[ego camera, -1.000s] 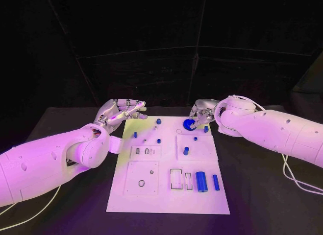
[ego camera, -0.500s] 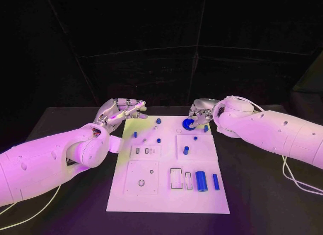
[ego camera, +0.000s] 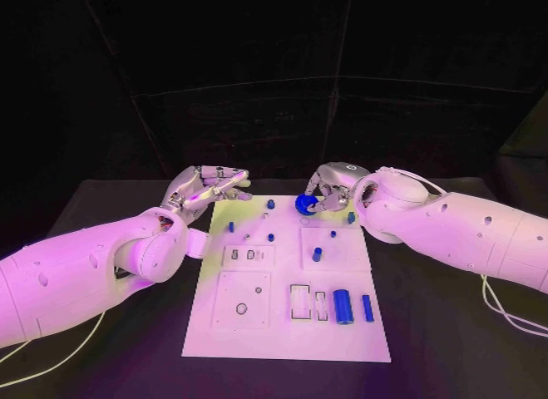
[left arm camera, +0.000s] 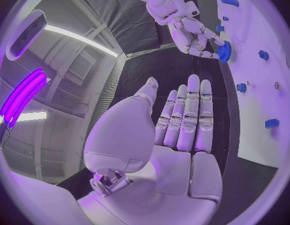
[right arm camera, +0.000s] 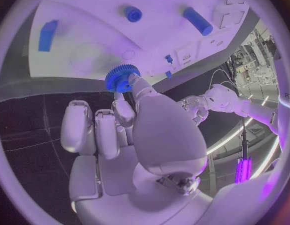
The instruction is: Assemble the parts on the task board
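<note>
Head view, near to far: the white task board [ego camera: 286,332] lies on the black surface [ego camera: 466,332] with a blue cylinder [ego camera: 342,306] and a slimmer blue bar [ego camera: 367,308] toward its 5 o'clock corner, small blue pegs [ego camera: 316,256] mid-board, and at its 12 o'clock end the blue gear [ego camera: 306,204] pinched in the right robot hand [ego camera: 328,193]. The gear looks rigid and light, with fine teeth that could slip, so holding it by the rim across its width seems soundest. The right robot hand reaches in from 3 o'clock, fingertips clamped on the gear just above the board, while the left robot hand [ego camera: 208,189] hovers off the 11 o'clock corner, fingers straight and empty.
</note>
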`<move>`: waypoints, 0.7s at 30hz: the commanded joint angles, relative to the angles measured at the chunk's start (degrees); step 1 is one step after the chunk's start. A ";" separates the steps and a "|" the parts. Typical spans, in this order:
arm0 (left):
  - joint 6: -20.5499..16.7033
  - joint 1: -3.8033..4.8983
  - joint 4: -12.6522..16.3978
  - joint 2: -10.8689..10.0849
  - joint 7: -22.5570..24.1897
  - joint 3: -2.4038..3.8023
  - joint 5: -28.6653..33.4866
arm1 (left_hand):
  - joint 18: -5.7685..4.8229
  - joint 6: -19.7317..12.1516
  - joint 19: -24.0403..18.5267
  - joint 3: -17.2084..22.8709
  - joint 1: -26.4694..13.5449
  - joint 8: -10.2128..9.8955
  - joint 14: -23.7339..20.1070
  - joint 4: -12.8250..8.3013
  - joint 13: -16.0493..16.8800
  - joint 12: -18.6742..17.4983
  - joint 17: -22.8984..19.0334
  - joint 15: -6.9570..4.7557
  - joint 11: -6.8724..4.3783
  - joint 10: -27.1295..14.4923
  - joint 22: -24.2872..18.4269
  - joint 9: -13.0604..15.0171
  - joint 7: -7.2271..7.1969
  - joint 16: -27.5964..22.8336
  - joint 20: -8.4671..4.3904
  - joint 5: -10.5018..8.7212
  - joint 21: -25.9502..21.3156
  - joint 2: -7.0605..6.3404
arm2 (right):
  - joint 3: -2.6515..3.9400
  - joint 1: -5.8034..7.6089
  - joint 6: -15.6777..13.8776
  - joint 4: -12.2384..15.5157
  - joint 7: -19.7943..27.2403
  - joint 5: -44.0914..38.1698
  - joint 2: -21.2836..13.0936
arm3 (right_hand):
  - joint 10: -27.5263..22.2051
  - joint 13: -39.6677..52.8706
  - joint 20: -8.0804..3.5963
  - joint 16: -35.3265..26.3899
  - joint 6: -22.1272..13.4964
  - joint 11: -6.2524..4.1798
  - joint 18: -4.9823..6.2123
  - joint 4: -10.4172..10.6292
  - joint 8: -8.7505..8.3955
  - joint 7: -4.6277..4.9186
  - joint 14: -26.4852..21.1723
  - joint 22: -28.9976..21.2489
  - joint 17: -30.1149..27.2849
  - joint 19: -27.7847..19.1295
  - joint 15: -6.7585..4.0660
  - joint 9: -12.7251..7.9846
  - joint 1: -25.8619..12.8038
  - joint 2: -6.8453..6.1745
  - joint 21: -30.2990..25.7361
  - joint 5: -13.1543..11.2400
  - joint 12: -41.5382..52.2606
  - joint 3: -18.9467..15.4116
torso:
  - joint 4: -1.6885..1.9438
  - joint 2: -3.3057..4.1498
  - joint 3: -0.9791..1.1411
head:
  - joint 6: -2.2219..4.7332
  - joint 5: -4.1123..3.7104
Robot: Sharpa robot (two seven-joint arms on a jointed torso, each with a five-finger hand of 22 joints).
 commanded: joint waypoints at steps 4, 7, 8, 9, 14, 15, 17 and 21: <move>0.90 0.08 0.12 0.06 -0.21 0.04 -0.24 | 0.80 0.36 0.31 0.06 -0.10 -0.22 0.02 -0.40 -0.04 -0.34 0.10 -0.07 0.08 0.37 -0.08 -0.02 0.18 -0.37 -0.07 0.13 -0.24 0.68 | 0.04 0.14 -4.43 0.94 0.08 -4.36 2.31 | 0.28 0.19 0.03 0.34 1.41 0.16 -1.01 0.12 -0.51 -0.80 2.79 0.31 0.25 0.38 -0.17 0.16 -0.61 -0.44 0.30 0.23 0.26 1.49 | 0.02 0.04 -0.05 | -0.02 0.25; 0.96 0.08 0.08 0.15 -0.23 0.04 -0.24 | 0.80 0.36 0.31 0.06 -0.10 -0.22 0.02 -0.40 -0.04 -0.34 0.10 -0.07 0.08 0.37 -0.08 -0.02 0.18 -0.37 -0.07 0.13 -0.24 0.68 | 0.03 0.12 -4.16 0.34 -0.02 -5.17 3.93 | 0.25 0.19 0.07 0.35 1.45 0.20 -1.03 0.10 -0.68 -0.75 2.78 0.44 0.25 0.44 -0.13 0.18 -0.92 -0.74 0.36 0.22 0.19 2.26 | 0.13 0.07 -0.05 | -0.11 0.28; 0.97 0.08 0.05 0.18 -0.24 0.04 -0.24 | 0.80 0.36 0.31 0.06 -0.10 -0.22 0.02 -0.40 -0.04 -0.34 0.10 -0.07 0.08 0.37 -0.08 -0.02 0.18 -0.37 -0.07 0.13 -0.24 0.68 | 0.03 0.07 -4.02 0.02 -0.06 -5.39 4.52 | 0.25 0.19 0.07 0.35 1.45 0.20 -1.03 0.10 -0.68 -0.75 2.78 0.44 0.25 0.44 -0.13 0.18 -0.92 -0.74 0.36 0.22 0.19 2.26 | 0.13 0.08 -0.06 | -0.10 0.35; 0.98 0.08 0.03 0.20 -0.24 0.04 -0.24 | 0.80 0.36 0.31 0.06 -0.10 -0.22 0.02 -0.40 -0.04 -0.34 0.10 -0.07 0.08 0.37 -0.08 -0.02 0.18 -0.37 -0.07 0.13 -0.24 0.68 | 0.03 0.02 -3.93 -0.18 -0.10 -5.53 4.86 | 0.25 0.19 0.07 0.35 1.45 0.20 -1.03 0.10 -0.68 -0.75 2.78 0.44 0.25 0.44 -0.13 0.18 -0.92 -0.74 0.36 0.22 0.19 2.26 | 0.13 0.08 -0.07 | -0.09 0.37; 0.99 0.08 -0.11 0.35 -0.26 0.04 -0.24 | 0.80 0.37 0.32 0.08 -0.04 -0.24 0.03 -0.46 -0.04 -0.37 0.13 -0.07 0.07 0.38 -0.09 -0.02 0.18 -0.38 -0.07 0.13 -0.25 0.71 | 0.02 -0.69 -3.27 -1.79 -0.69 -6.43 7.21 | 0.21 0.18 0.11 0.35 1.47 0.23 -1.03 0.05 -0.86 -0.72 2.76 0.46 0.23 0.44 -0.10 0.18 -1.20 -0.99 0.38 0.18 0.11 3.04 | 0.13 0.06 -0.04 | -0.26 0.39; 0.98 0.08 -0.13 0.37 -0.27 0.04 -0.24 | 0.80 0.37 0.32 0.08 -0.04 -0.24 0.03 -0.46 -0.04 -0.37 0.13 -0.07 0.07 0.38 -0.09 -0.02 0.18 -0.38 -0.07 0.13 -0.25 0.71 | 0.02 -0.84 -3.10 -2.09 -0.78 -6.54 7.61 | 0.19 0.16 0.12 0.35 1.46 0.24 -1.03 0.02 -0.90 -0.71 2.76 0.46 0.22 0.43 -0.09 0.18 -1.25 -1.05 0.38 0.13 0.07 3.19 | 0.09 0.06 -0.02 | -0.28 0.44; 0.95 0.08 -0.16 0.42 -0.28 0.04 -0.24 | 0.80 0.37 0.32 0.08 -0.04 -0.24 0.03 -0.46 -0.04 -0.37 0.13 -0.07 0.07 0.38 -0.09 -0.02 0.18 -0.38 -0.07 0.13 -0.25 0.71 | 0.02 -1.26 -2.58 -2.87 -0.93 -6.76 8.62 | 0.15 0.15 0.14 0.35 1.41 0.27 -1.02 -0.07 -1.01 -0.68 2.75 0.44 0.21 0.42 -0.07 0.18 -1.35 -1.23 0.38 -0.02 0.02 3.59 | 0.03 0.07 -0.01 | -0.37 0.64; 0.92 0.08 -0.21 0.52 -0.29 0.04 -0.24 | 0.80 0.37 0.32 0.08 -0.04 -0.24 0.03 -0.46 -0.04 -0.37 0.13 -0.07 0.07 0.38 -0.09 -0.02 0.18 -0.38 -0.07 0.13 -0.25 0.71 | -0.01 -1.98 -1.58 -3.93 -1.01 -6.99 10.03 | 0.08 0.10 0.16 0.35 1.35 0.30 -1.03 -0.18 -1.13 -0.64 2.74 0.49 0.20 0.44 -0.05 0.17 -1.44 -1.38 0.40 -0.13 -0.07 4.00 | 0.10 0.08 0.00 | -0.47 0.64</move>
